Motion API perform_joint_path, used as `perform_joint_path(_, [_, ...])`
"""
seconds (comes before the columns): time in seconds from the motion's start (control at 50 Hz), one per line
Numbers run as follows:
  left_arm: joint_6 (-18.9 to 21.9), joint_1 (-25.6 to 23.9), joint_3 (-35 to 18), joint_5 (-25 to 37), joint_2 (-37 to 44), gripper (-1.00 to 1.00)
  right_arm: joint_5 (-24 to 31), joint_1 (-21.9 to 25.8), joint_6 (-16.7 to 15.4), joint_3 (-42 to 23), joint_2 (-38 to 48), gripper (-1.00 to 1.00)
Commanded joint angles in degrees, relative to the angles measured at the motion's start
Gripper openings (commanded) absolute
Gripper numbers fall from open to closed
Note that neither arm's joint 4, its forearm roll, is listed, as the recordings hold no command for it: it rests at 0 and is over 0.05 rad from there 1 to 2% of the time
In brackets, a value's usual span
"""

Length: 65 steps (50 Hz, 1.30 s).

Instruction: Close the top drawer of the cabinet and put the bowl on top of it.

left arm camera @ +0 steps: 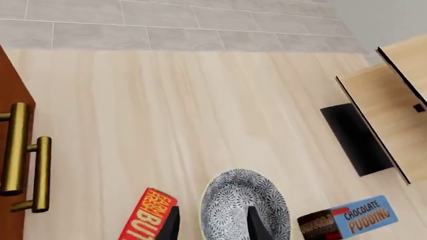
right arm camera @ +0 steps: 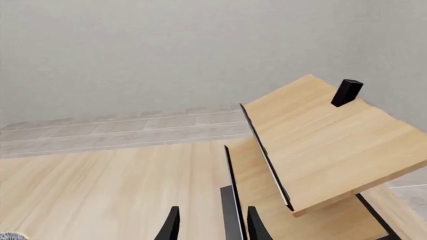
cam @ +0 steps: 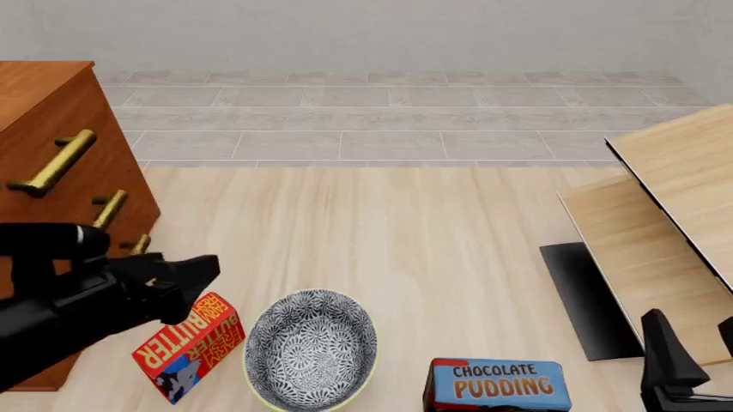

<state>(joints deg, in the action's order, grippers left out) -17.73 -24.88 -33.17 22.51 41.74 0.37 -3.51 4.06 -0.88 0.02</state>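
In the front view, at nine o'clock, the cabinet [cam: 57, 129] stands at the far left of the surface [cam: 435, 249]. Its top drawer [cam: 69, 142] looks flush with the front, though the angle leaves that uncertain. The left hand [cam: 189, 275] hangs at about eight o'clock, between the cabinet and the bowl; its fingers stand apart and hold nothing.

The butter box [cam: 185, 345] lies at seven o'clock, just beside the bowl [cam: 311, 348], which sits upright at six o'clock near the front edge. The left wrist view looks down into it at a slant between the spread fingertips [left arm camera: 170, 222]. The bowl reads as rigid glazed ceramic: probably moderately heavy, slick and chippable. I would pinch the pale rim wall, one finger inside and one outside, on the side next to the butter box.

A chocolate pudding box [cam: 496, 384] lies at five o'clock, near the bowl. Pale wooden boards [cam: 675, 215] rise at three o'clock, and the right hand [cam: 687, 360] waits released at four o'clock, grasping nothing. The middle of the surface lies bare, leaving open room to lift, and the cabinet top is unoccupied where visible.
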Motion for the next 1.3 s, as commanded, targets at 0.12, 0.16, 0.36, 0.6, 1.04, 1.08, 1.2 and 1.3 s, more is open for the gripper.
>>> perform_joint_path(0.12, [-4.51,-1.16,3.89,1.07,-0.38,1.0,0.11,0.33,0.03,0.0,0.0,1.0])
perform_joint_path(0.16, [-5.09,-1.16,4.44,0.7,-0.06,1.0,-0.01,0.3,0.09,0.11,0.0,1.0])
perform_joint_path(0.36, [-7.82,-2.24,6.3,-1.56,1.92,1.0,-0.01,0.3,0.24,0.13,0.0,1.0])
perform_joint_path(0.6, [-12.57,-4.45,9.47,-5.28,5.08,1.0,0.04,0.26,0.4,0.1,0.0,1.0])
perform_joint_path(1.04, [-19.68,-5.41,14.7,-11.53,10.42,1.0,0.01,0.07,0.77,0.13,0.0,1.0])
perform_joint_path(1.08, [-20.44,-5.79,15.22,-12.52,11.24,1.0,-0.04,0.04,0.84,0.16,0.0,1.0])
perform_joint_path(1.2, [-21.51,-6.28,15.59,-14.23,12.79,1.0,-0.01,-0.02,1.04,0.15,0.0,1.0])
perform_joint_path(1.3, [-21.78,-5.96,15.0,-15.29,13.68,1.0,0.1,-0.05,1.18,0.02,0.0,1.0])
